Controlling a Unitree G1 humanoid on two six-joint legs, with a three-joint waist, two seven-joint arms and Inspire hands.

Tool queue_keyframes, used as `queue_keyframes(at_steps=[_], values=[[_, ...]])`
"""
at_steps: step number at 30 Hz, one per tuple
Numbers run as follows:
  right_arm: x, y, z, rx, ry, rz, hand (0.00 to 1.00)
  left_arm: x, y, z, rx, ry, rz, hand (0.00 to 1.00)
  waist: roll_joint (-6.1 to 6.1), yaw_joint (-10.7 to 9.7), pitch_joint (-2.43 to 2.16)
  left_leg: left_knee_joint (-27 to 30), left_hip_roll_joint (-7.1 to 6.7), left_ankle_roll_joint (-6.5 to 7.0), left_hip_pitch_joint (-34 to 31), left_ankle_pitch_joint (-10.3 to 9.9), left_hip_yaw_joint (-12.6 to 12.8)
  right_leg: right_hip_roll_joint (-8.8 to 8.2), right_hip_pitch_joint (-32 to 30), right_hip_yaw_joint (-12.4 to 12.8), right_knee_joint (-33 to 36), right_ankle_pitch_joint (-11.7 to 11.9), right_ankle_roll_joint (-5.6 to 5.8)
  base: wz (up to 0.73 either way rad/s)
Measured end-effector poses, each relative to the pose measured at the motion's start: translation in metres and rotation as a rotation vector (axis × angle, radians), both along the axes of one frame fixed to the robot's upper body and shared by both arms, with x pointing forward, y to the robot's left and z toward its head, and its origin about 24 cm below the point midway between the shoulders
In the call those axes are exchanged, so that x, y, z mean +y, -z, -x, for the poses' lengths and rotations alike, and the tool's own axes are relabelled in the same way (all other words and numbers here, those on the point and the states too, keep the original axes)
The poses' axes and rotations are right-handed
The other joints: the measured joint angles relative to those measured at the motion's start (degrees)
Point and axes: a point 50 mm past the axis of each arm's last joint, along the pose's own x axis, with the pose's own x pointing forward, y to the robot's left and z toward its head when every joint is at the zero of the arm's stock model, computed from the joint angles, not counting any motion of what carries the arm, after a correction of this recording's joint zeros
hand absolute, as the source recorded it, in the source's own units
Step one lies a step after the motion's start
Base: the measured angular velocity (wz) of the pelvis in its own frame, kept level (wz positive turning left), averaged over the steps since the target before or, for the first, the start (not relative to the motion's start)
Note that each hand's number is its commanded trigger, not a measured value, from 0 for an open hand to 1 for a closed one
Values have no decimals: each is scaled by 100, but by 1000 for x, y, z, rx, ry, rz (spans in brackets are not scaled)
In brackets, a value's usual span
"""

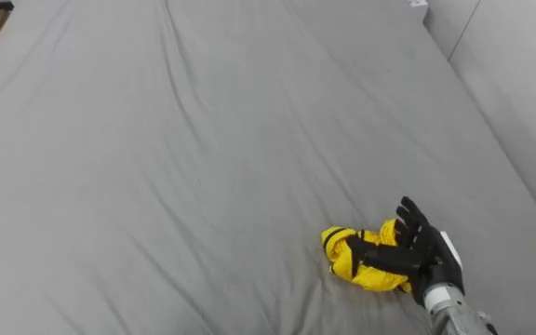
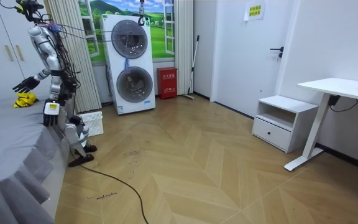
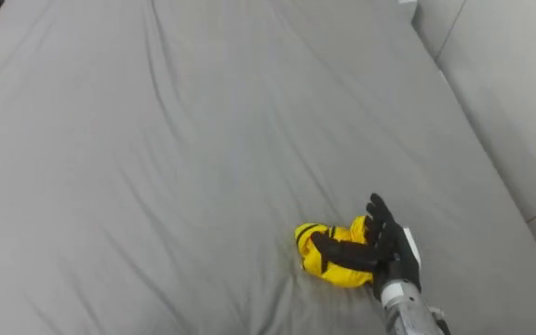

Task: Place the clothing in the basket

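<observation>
The right hand point(image 1: 423, 249) lay on the grey bed point(image 1: 203, 140) near its lower right part, its fingers point(image 1: 409, 212) spread and nearly straight behind a crumpled yellow garment point(image 1: 354, 261) and its thumb reaching across the top of the cloth, pressed to it rather than closed round it. In the room view the robot stood at the bed's edge at the room view's left, with the white basket point(image 2: 92, 122) on the floor just beside its legs, apart from the garment
</observation>
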Motion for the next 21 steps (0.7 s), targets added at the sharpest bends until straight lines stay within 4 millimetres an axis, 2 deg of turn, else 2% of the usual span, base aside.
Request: queue_keyframes(at_steps=[12, 16, 21], values=[[15, 15, 3, 64, -67, -14, 0, 8, 0, -12, 12, 58, -22, 0, -84, 17, 55, -25, -2, -5, -221, 65, 1, -24, -238, -41, -14, -20, -15, 2], [17, 24, 8, 96, -75, -7, 0, 9, 1, -14, 22, 54, -25, 0, -91, 19, 56, -27, -11, -5, -224, 65, 9, -20, -239, -41, -42, -20, -15, 0], [18, 34, 20, 136, -99, -4, 0, 10, 2, -13, 37, 47, -25, 0, -104, -15, 31, -36, -22, -6, -223, 64, 13, -5, -226, -33, -107, -14, -17, 0]])
